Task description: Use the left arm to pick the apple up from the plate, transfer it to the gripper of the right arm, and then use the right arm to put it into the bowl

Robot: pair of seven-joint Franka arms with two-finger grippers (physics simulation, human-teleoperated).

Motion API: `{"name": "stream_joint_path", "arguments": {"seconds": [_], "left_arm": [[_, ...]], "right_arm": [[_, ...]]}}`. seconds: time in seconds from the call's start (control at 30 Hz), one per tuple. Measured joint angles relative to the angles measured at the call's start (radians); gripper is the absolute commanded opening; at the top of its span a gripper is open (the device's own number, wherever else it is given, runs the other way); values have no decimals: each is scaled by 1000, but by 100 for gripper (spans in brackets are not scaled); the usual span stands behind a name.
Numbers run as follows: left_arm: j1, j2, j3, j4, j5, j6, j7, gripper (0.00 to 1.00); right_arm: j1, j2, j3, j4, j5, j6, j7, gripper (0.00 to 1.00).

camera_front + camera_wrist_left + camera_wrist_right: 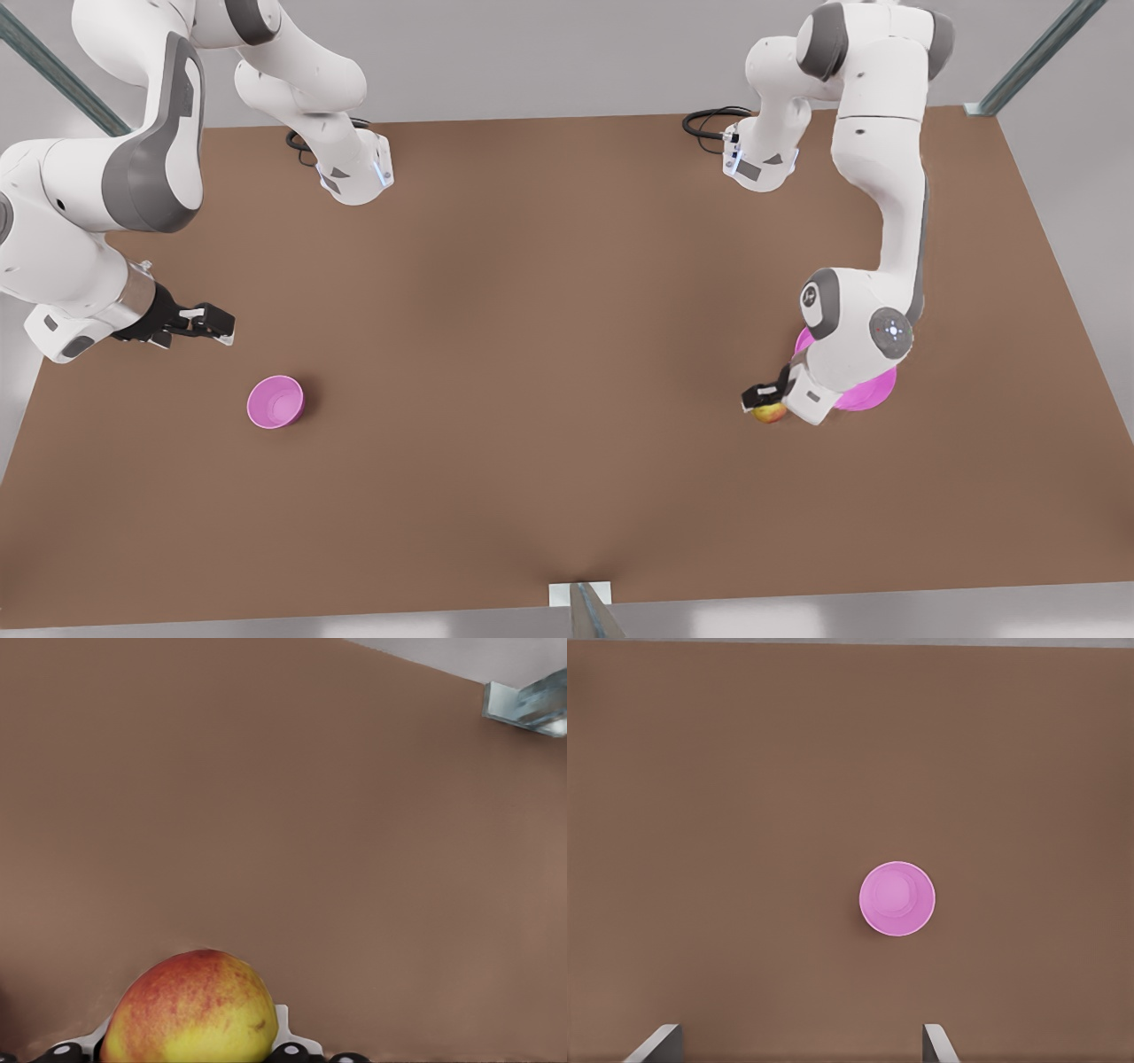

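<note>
One apple [769,412] is clenched in the left end effector [764,403] beside the plate [873,390], so carry it slowly across the desk [567,372] toward the spread, empty right end effector [208,321] waiting near the bowl [275,401].

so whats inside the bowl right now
Nothing: the bowl shows a bare pink bottom. The apple is in the left gripper, beside the plate. The right gripper waits open, off to the bowl's side.

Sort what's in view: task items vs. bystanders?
In play: apple held in the left gripper, just off the plate; bowl; right gripper, open, waiting above the table near the bowl.
Not in play: table, metal frame posts, base cables.
</note>
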Motion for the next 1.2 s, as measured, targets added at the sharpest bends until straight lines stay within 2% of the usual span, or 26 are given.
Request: {"name": "stream_joint_path", "arguments": {"seconds": [0.07, 0.23, 0.33, 0.4, 0.6, 0.8, 1.2], "left_arm": [[-65, 29, -2, 81, -204, -34, -134, 73], [-151, 38, -5, 111, -798, 36, -425, 71], [-223, 40, -15, 112, -1053, 139, -565, 69], [-293, 43, -34, 129, -1150, 212, -646, 69], [-353, 105, -134, 255, -1263, 355, -809, 69], [-292, 189, -207, 324, -1312, 352, -831, 69], [-273, 289, -239, 406, -1327, 323, -659, 70]], "right_arm": [[2, 0, 0, 0, 0, 0, 0, 100], [2, 0, 1, 0, 0, 0, 1, 100], [2, 0, 1, 0, 1, 0, 1, 100], [1, 0, 1, 0, 1, 0, 1, 100], [-1, 0, -1, 0, 1, 0, 1, 100], [-1, 0, -1, 0, 3, 0, 0, 100], [-1, 1, -4, 0, 6, 0, -1, 100]]}}
